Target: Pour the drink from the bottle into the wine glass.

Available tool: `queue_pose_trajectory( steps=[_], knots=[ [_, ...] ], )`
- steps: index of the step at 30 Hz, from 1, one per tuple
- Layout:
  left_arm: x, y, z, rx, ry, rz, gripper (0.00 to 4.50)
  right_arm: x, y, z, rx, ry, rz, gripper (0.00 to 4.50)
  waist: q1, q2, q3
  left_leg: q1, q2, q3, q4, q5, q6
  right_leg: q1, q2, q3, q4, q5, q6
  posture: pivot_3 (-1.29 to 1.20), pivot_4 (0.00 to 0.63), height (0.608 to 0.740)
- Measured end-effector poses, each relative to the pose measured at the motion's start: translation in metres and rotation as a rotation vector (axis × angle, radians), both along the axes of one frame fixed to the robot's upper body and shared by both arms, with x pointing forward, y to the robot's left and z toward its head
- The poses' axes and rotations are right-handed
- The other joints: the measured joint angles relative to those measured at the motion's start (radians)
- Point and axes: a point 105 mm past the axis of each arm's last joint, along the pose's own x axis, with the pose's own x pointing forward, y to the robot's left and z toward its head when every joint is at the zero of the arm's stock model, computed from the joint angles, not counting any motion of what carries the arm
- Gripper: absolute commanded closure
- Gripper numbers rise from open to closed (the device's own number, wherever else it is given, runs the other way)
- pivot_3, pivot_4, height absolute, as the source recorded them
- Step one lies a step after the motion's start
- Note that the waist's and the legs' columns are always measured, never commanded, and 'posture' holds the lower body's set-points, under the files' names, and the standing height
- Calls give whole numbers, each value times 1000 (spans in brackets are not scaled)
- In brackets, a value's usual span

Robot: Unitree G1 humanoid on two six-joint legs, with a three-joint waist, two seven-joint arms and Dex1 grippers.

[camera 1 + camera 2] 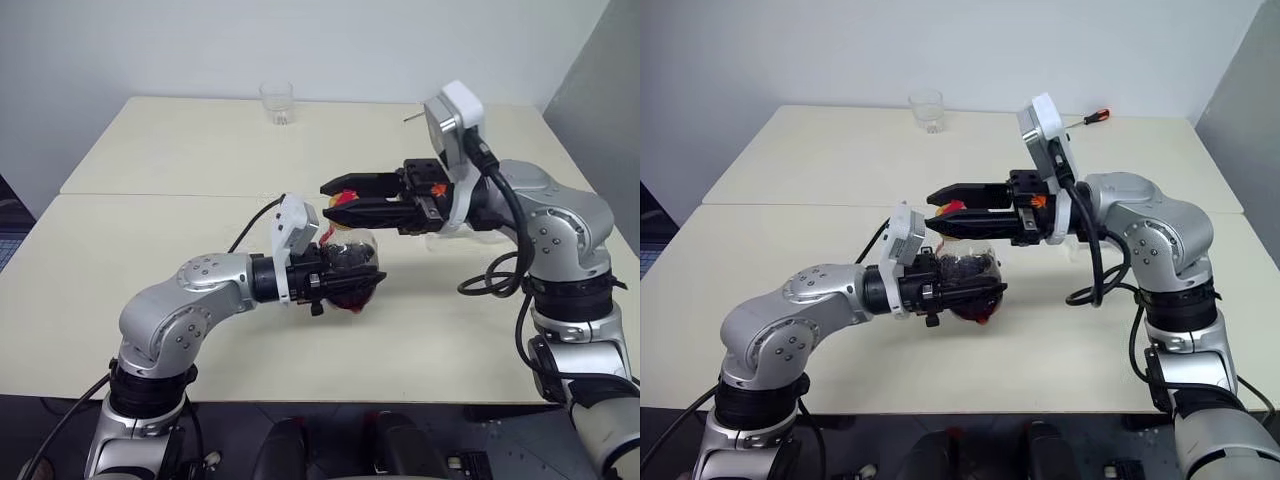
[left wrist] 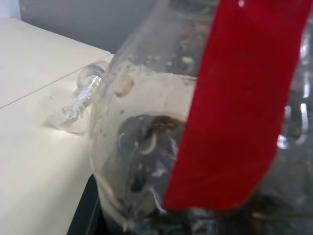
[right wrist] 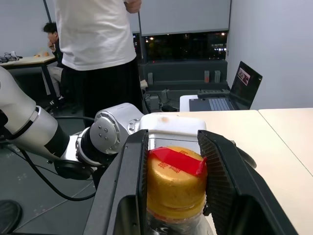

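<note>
The bottle hangs above the table's middle, small, clear and squat, with dark drink inside. My left gripper is shut around its body from the left. From the right, my right gripper reaches in level and is shut on the yellowish cap, which carries a red label strip; both black fingers press its sides. A red label crosses the bottle wall in the left wrist view. The wine glass's stem and foot show beyond the bottle; its bowl is hidden.
A short clear tumbler stands at the table's far edge. A screwdriver with an orange handle lies at the far right. A seam runs across the cream table. A person in a white shirt stands beyond the table, and a laptop sits nearby.
</note>
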Motion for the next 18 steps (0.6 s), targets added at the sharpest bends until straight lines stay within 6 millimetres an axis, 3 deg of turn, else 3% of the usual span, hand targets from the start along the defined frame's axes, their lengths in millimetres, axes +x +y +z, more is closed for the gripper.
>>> queue_pose_trajectory(
  steps=[3, 12, 18],
  knots=[
    [1, 0, 1, 2, -4, 8, 2513, 2, 0, 1, 5, -5, -17, 3252, 0, 0, 0, 0, 0, 0, 0, 0, 0, 0, 0, 0, -1, 0, 0, 0, 150, 740],
    [7, 4, 14, -28, -67, 21, 2513, 12, -4, -18, -41, 108, -119, 191, 1, 2, 1, 0, 0, 1, 0, 0, 0, 0, 0, 0, -1, 0, 0, 0, 150, 740],
    [11, 3, 16, -45, -70, 56, 2513, 17, -15, -16, 1, 225, -221, 42, 1, 2, 2, -1, 0, 1, 0, 0, 0, 0, -1, 1, -1, 0, 0, 0, 150, 740]
  ],
)
